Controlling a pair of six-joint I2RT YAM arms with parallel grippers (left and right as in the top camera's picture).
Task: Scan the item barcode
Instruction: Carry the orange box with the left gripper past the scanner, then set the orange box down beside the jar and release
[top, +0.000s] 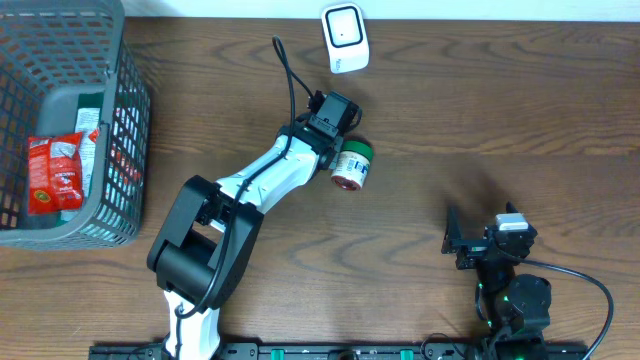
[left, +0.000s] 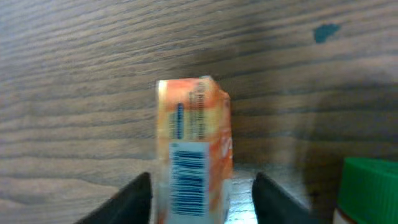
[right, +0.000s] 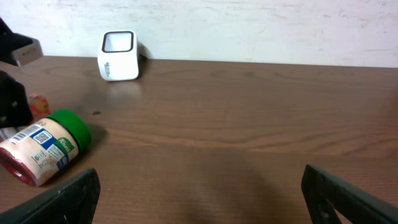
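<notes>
The left gripper (left: 201, 186) stands with its jaws spread on either side of the orange box (left: 193, 149). A gap shows on one side, so the box seems to lie free on the table (top: 480, 90), barcode up. It sits just short of the scanner (top: 345, 38) at the far edge, with a green-lidded jar (top: 352, 165) just beside it. Nothing shows whether the code has been read. The right gripper (right: 200, 196) hangs wide open and empty by the near edge.

One basket (top: 132, 140), one red packet (top: 55, 172) showing inside it — and outside the basket one white scanner (top: 344, 38), one green-lidded jar (top: 352, 165), one orange box (left: 194, 149)
</notes>
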